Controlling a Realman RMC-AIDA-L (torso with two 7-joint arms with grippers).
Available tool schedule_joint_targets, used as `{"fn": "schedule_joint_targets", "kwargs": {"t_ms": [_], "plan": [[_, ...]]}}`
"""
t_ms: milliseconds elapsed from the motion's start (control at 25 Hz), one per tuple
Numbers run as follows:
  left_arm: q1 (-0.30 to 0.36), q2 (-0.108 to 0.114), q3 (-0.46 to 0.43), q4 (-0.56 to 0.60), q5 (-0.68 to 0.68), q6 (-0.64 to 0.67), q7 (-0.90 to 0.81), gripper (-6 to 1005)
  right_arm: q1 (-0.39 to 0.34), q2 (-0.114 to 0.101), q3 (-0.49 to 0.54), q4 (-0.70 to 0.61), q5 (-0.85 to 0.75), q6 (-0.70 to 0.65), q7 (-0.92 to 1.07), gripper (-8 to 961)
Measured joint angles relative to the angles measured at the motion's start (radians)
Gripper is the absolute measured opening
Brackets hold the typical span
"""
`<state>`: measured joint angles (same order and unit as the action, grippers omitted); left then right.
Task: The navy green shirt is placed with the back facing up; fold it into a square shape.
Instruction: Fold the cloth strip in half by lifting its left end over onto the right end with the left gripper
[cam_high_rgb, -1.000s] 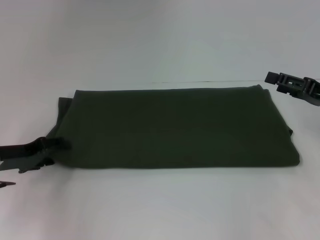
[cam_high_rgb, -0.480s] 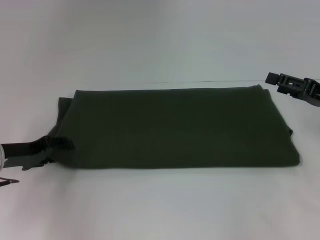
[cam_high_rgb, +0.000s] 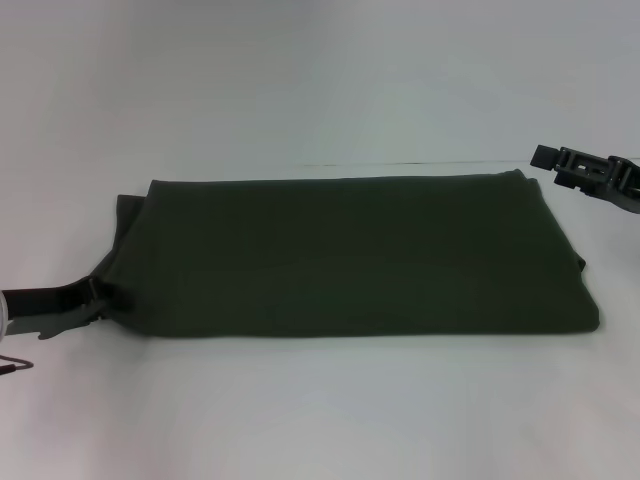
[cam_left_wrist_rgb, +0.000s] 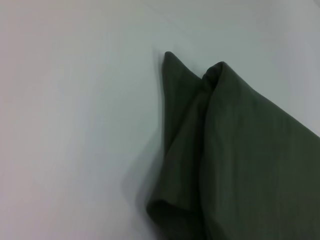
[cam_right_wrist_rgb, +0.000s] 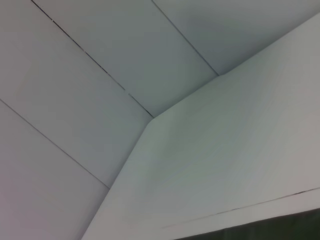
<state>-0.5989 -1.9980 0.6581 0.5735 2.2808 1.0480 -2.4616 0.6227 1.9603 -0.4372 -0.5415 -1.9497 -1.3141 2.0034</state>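
Observation:
The navy green shirt (cam_high_rgb: 350, 255) lies folded into a long, wide band across the white table (cam_high_rgb: 320, 90). A narrower layer sticks out at its left end (cam_high_rgb: 125, 215). My left gripper (cam_high_rgb: 98, 297) sits low on the table, touching the shirt's near-left corner. The left wrist view shows that end of the shirt (cam_left_wrist_rgb: 240, 160) with its stacked folded layers and a rolled lower edge. My right gripper (cam_high_rgb: 560, 165) hangs still off the shirt's far-right corner, apart from the cloth. A dark strip of the shirt (cam_right_wrist_rgb: 260, 232) edges the right wrist view.
Bare white table (cam_high_rgb: 320, 410) surrounds the shirt in front, behind and on both sides. A thin seam line (cam_high_rgb: 420, 163) runs across the tabletop just behind the shirt. A thin dark cable (cam_high_rgb: 15, 364) shows beside the left arm.
The left gripper's tip lay over the shirt's near-left corner, pushed a little farther onto it, and has now drawn back left to the cloth's edge. The right arm has not moved.

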Motion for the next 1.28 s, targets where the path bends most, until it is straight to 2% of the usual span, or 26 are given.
{"fn": "schedule_joint_targets", "kwargs": {"t_ms": [280,480,720,840,1080,1280], "plan": [[0.003,-0.001,-0.001,0.001,0.0,-0.004,0.019,162,0.0,0.001,0.0,0.0,0.0,0.0,0.0,821],[0.012,0.001,-0.01,0.003,-0.007,0.004,0.042,44,-0.002,0.008,0.0,0.0,0.003,0.0,-0.003,820],[0.054,0.002,-0.026,0.046,-0.012,0.034,0.073,45,-0.005,0.032,-0.002,0.003,0.039,-0.009,-0.015,820],[0.086,0.011,-0.042,0.071,-0.015,0.048,0.085,45,0.002,0.05,-0.006,0.003,0.053,-0.009,-0.02,820],[0.165,0.056,-0.148,0.094,-0.007,0.088,0.126,44,0.026,0.077,-0.008,0.002,0.07,-0.001,-0.021,820],[0.226,0.09,-0.22,0.129,0.011,0.114,0.143,45,0.044,0.085,-0.009,0.009,0.078,0.009,-0.021,820]]}}
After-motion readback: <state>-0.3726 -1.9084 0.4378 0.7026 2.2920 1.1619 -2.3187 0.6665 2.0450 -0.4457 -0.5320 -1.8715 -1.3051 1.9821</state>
